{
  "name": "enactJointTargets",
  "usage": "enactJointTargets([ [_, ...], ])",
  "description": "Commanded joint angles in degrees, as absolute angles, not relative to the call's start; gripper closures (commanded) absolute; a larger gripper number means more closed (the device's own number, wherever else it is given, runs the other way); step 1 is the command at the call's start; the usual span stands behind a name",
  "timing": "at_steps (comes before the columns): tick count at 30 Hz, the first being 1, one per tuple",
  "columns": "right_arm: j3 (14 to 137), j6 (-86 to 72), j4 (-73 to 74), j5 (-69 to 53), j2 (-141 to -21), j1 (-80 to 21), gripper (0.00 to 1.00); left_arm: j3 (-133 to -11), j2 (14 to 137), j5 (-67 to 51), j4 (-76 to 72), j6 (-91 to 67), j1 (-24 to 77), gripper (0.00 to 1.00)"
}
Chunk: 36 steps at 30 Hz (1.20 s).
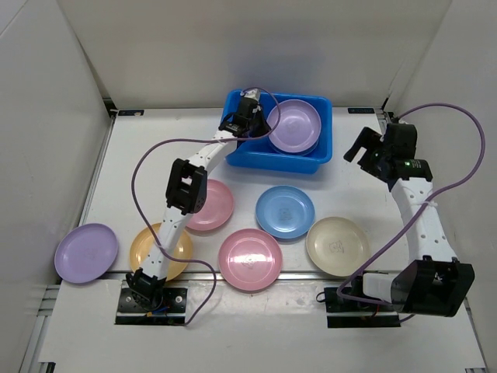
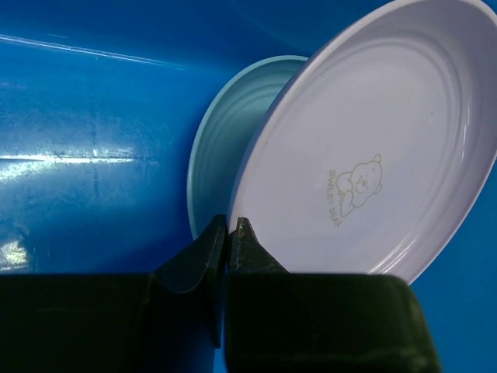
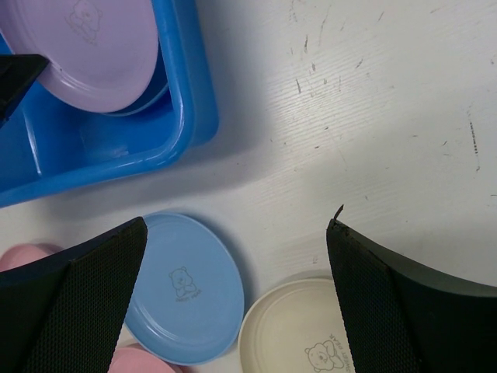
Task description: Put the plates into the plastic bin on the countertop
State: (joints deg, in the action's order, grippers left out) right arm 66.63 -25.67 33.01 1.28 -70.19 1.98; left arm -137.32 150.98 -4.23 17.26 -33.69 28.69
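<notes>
The blue plastic bin (image 1: 242, 155) stands at the back of the white countertop (image 1: 155, 148). Inside it a lilac plate (image 1: 295, 123) (image 2: 373, 155) leans tilted on a light blue plate (image 2: 213, 155). My left gripper (image 1: 250, 116) (image 2: 231, 224) reaches into the bin, shut on the lilac plate's rim. My right gripper (image 1: 363, 149) (image 3: 237, 224) hovers open and holds nothing, to the right of the bin. On the countertop lie two pink plates (image 1: 211, 204) (image 1: 250, 259), a light blue one (image 1: 285, 211) (image 3: 182, 287), a cream one (image 1: 337, 245) (image 3: 299, 334), an orange-yellow one (image 1: 161, 251) and a lilac one (image 1: 86, 252).
White walls close in the back and both sides. Metal rails (image 1: 99, 167) run along the countertop's edges; the lilac plate at the front left lies over the left rail. The left arm passes over the pink plate closer to the bin and the orange-yellow plate.
</notes>
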Motion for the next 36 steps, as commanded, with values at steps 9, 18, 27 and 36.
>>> enactJointTargets([
  [9, 67.85, -25.66, 32.7, -1.23, -72.24, 2.2, 0.01, -140.63, 150.47, -1.05, 14.24, -35.51, 29.44, 0.72],
  [18, 67.86, -20.4, 33.05, -4.91, -71.9, 2.2, 0.01, -139.66, 146.61, -4.39, 13.88, -33.49, 29.44, 0.01],
  [27, 54.52, -13.17, 24.45, -19.06, -71.54, 1.23, 0.01, -127.99, 125.91, -6.86, 20.73, -18.92, 29.36, 0.01],
  [36, 45.36, -13.19, 12.49, -18.56, -77.33, -8.08, 0.02, -88.45, 92.16, 1.47, 21.88, -16.08, 28.22, 0.01],
])
